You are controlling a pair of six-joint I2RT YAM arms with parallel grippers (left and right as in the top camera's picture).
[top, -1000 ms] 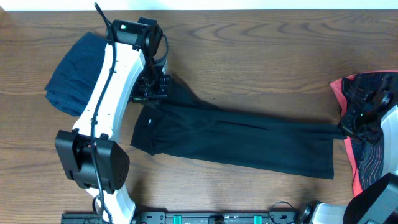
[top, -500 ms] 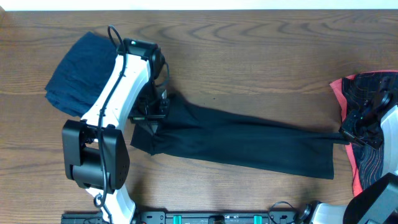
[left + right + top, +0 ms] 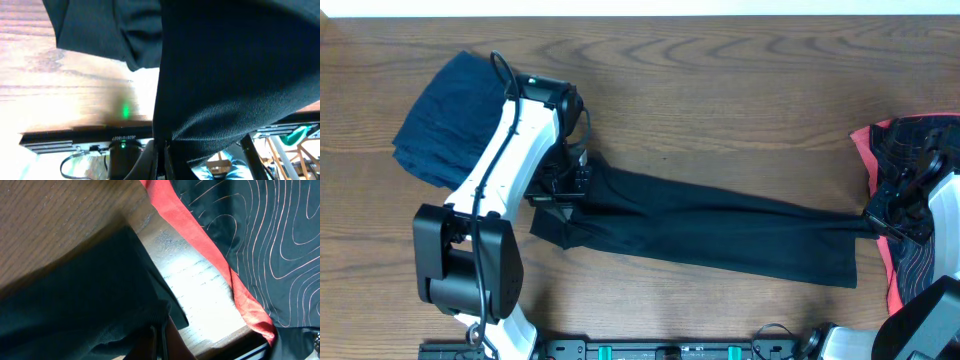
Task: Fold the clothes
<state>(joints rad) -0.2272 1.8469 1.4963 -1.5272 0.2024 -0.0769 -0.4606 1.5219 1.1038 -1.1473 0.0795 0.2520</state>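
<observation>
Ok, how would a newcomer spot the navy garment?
On the wooden table, look to the upper left of the overhead view, beside the white left arm. The navy garment lies there in a compact heap. It alone is plain blue; the black shirt stretches across the middle, and the coral-trimmed garment sits far right.

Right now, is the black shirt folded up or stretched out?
Stretched out: the black shirt is a long strip, its ends pinched by the left gripper and right gripper.
</observation>
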